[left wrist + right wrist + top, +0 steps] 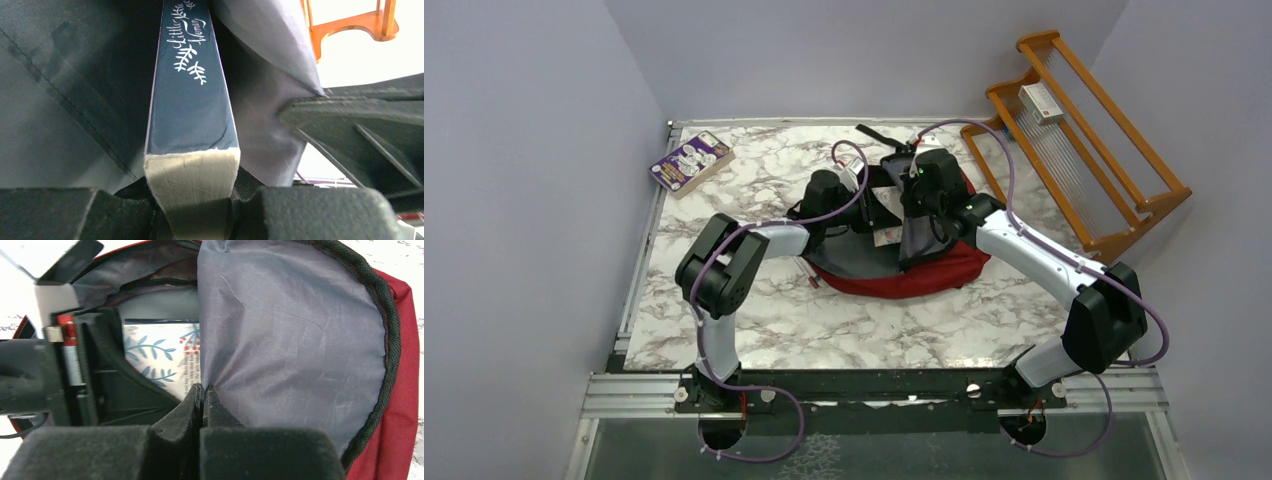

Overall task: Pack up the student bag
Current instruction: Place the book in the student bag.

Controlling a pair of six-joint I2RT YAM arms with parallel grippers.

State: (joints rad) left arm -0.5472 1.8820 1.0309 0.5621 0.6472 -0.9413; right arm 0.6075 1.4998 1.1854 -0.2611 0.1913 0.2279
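The left tool (200, 212) clamps a navy Little Women book (192, 100); the right tool (202, 400) pinches smooth grey lining (290, 340) of the red backpack (402, 390).

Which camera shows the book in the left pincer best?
Left wrist: the book fills the frame, spine title readable, clamped in the left pincer. Right wrist shows only part of its cover inside the student bag; top external barely shows it.
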